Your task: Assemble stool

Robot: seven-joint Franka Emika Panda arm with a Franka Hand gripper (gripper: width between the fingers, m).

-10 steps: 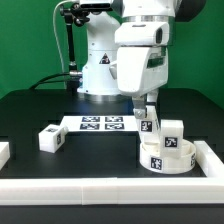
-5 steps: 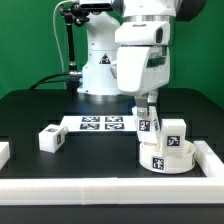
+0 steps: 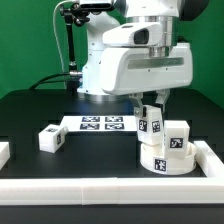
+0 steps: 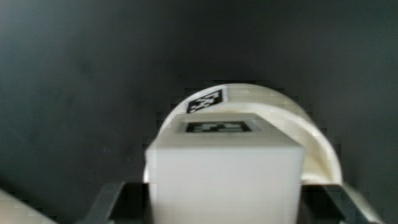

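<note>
The stool's round white seat [image 3: 160,158] lies on the black table at the exterior view's right, tags on its rim. One white leg [image 3: 178,134] stands upright on it. My gripper [image 3: 151,120] is shut on a second tagged leg [image 3: 149,126], held upright with its lower end at the seat's top. In the wrist view this leg [image 4: 221,168] fills the space between my fingers [image 4: 119,202], and the seat [image 4: 272,108] curves behind it. A third leg [image 3: 50,138] lies loose on the table at the exterior view's left.
The marker board [image 3: 100,123] lies flat in front of the robot base [image 3: 95,75]. Long white rails [image 3: 90,190] border the near edge and the right side [image 3: 212,155]. A white piece [image 3: 4,152] shows at the left edge.
My wrist has turned about its vertical axis, so the hand now looks much wider. The held leg has turned with it and shifted slightly right over the seat.
</note>
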